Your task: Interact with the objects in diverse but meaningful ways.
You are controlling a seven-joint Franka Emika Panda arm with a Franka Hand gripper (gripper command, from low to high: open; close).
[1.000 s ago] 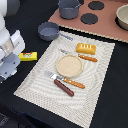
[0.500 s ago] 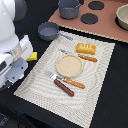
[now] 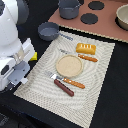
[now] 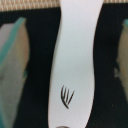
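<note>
In the wrist view a white utensil (image 4: 75,55) with a small black mark lies lengthwise on a dark surface, with its far end over the mat's edge. My gripper (image 4: 67,65) is open and straddles it, one finger (image 4: 12,70) on each side with a gap to the utensil. In the exterior view the gripper (image 3: 19,77) hangs low at the mat's left edge and hides most of the utensil. On the mat (image 3: 100,95) lie a tan plate (image 3: 69,65), an orange bread loaf (image 3: 85,48), a brown sausage (image 3: 63,87) and orange-handled cutlery (image 3: 72,82).
A small grey pan (image 3: 49,31) sits beyond the mat's far left corner. A yellow box (image 3: 33,56) peeks out beside the arm. At the back, a brown stove board (image 3: 107,27) carries black burners, a grey pot (image 3: 69,8) and a bowl (image 3: 122,15).
The arm has come down and slightly toward the mat's left edge, mostly in the first half second. The things on the mat have not moved.
</note>
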